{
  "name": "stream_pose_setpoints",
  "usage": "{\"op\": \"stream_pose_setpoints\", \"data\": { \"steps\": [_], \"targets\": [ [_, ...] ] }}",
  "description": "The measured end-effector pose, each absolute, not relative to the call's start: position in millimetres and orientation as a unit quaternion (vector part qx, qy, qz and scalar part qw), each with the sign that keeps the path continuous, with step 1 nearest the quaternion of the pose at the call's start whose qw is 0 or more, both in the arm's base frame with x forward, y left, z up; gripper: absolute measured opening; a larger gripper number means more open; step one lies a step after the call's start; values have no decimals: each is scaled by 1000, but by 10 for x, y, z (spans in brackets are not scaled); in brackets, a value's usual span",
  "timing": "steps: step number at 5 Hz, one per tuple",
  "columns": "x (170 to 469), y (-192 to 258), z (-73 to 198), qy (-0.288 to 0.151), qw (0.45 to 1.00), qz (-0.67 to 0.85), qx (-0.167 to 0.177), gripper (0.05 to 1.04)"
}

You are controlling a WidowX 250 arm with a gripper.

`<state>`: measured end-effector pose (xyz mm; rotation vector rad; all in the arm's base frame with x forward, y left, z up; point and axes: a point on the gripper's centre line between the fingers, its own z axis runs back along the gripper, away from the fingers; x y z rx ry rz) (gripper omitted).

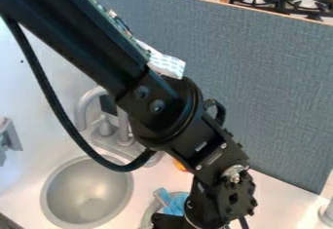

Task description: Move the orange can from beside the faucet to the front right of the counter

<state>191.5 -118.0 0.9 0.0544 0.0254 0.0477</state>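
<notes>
the black arm (220, 157) came from the upper left and passed above the sink (88, 191), and its gripper (173, 221) was low in the view, to the right of the sink. i could not tell whether the jaws were released, clenched or grasping something. nearest to the gripper was a light blue thing (174, 202), also to the right of the sink; it was at a pale grey container (151, 214) with curved rim, and the arm hid a part of both. a small orange thing (180, 165) was on the surface (276, 194), farther up and to the right of the sink. the grey faucet (98, 96) stood just behind the sink, and a grey piece (7, 138) was at the upper left of it. behind the sink and to its right stood a blue-grey panel (267, 86), and beyond this panel, far from the sink, was a stove (280, 3) with black grates.
</notes>
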Motion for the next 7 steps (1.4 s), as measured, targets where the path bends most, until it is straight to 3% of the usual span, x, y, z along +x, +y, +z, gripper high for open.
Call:
{"op": "stream_pose_setpoints", "data": {
  "steps": [1, 2, 3, 5, 7],
  "targets": [
    [1892, -1163, -34, 22, 999, 25, 33, 1002],
    [2128, -1185, 58, -2, 999, 13, 37, 1002],
    [2454, -973, 109, 7, 998, 45, 43, 1002],
    [3256, -626, 83, -60, 996, 70, 8, 1002],
    [3667, -306, -85, -41, 999, -7, 22, 1002]
  ]
}}
